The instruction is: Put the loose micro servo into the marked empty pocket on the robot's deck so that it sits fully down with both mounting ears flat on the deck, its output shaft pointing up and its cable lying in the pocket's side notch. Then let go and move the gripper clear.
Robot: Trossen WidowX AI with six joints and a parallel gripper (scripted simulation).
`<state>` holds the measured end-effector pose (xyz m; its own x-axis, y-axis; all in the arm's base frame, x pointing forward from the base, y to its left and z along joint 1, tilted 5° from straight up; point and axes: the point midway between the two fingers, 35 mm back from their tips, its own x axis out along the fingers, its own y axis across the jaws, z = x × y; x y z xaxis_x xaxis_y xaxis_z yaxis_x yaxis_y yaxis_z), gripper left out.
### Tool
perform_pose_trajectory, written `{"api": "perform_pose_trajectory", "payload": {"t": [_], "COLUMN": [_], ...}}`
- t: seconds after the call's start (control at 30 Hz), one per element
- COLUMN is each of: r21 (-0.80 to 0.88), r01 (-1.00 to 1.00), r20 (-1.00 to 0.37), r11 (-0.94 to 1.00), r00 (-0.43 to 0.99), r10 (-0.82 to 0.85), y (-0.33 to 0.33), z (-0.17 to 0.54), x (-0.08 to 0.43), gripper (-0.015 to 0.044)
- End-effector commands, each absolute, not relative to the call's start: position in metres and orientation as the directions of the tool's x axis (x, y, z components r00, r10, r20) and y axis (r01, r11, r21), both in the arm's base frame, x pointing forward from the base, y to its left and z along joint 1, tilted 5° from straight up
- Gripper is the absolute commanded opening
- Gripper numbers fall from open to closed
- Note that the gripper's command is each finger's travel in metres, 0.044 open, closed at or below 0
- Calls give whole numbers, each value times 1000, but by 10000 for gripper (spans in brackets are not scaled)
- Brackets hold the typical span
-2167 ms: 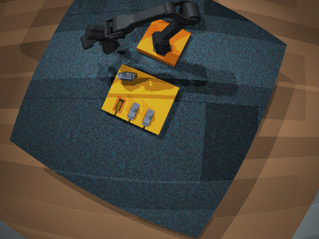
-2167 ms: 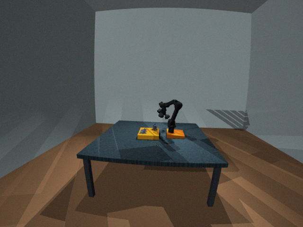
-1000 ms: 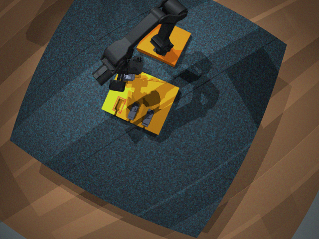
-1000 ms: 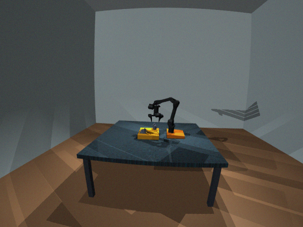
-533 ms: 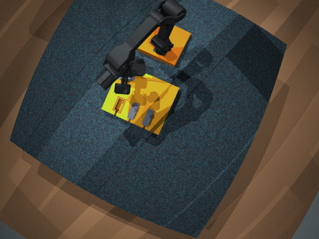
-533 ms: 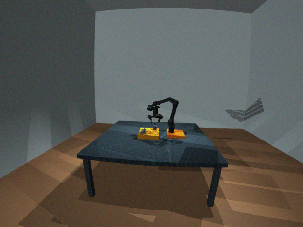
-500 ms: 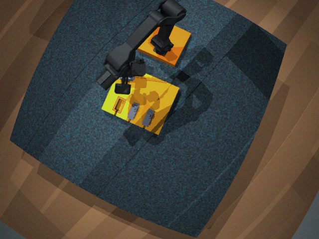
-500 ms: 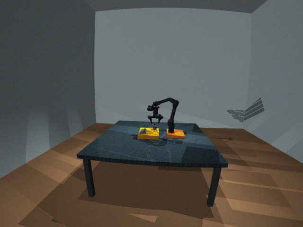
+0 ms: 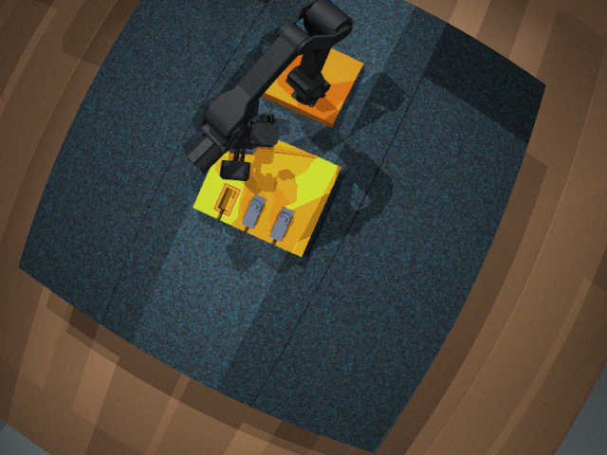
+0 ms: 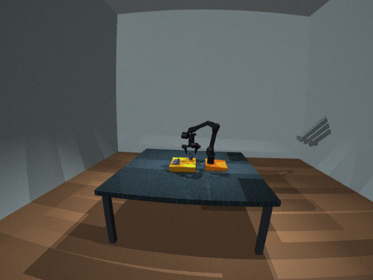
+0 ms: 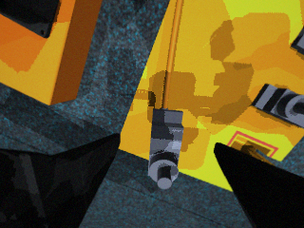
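Observation:
The loose grey micro servo point(image 11: 166, 135) point(image 10: 190, 156) stands on the yellow deck point(image 9: 321, 178) point(image 10: 182, 168) point(image 11: 256, 7) near one edge, its output shaft toward the wrist camera. Its orange cable point(image 11: 172, 52) runs away from it along the deck. In the top view the arm mostly hides the servo. My gripper point(image 11: 166, 142) point(image 10: 190, 153) is open and empty, pointing down above the servo, with one finger to each side of it in the wrist view. The empty pocket point(image 9: 227, 199) point(image 11: 247, 143) has a red outline and a side notch; the right finger partly covers it in the wrist view.
Two grey servos point(image 9: 254, 211) point(image 9: 282, 224) sit in the deck beside the marked pocket, in a row. The orange base block point(image 9: 345, 73) point(image 10: 221, 166) point(image 11: 28, 78) under the arm stands near the deck. Both stand on the dark blue table point(image 9: 195, 318) point(image 10: 168, 186).

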<state>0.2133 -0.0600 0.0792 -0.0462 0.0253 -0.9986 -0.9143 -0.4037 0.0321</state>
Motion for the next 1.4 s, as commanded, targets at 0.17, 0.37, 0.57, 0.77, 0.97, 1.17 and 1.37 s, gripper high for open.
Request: {"api": "perform_pose_trajectory", "payload": {"t": [0.17,0.37,0.57,0.77,0.97,1.17,1.37], "r21": [38,38,38,38,38,38,38], "r01": [-912,-912,-912,-912,-912,-912,-912], "r20": [-998,-998,-998,-998,-998,-998,-998], "r11": [-408,-408,-408,-408,-408,-408,-408], "r00": [-57,-57,-57,-57,-57,-57,-56], "r10": [34,34,34,34,34,34,34], "y": [-58,-58,-58,-58,-58,-57,-57], "z": [68,68,68,70,94,98,98], "x": [211,211,211,212,210,208,218], "gripper": [387,230,112,32,0,0,0]}}
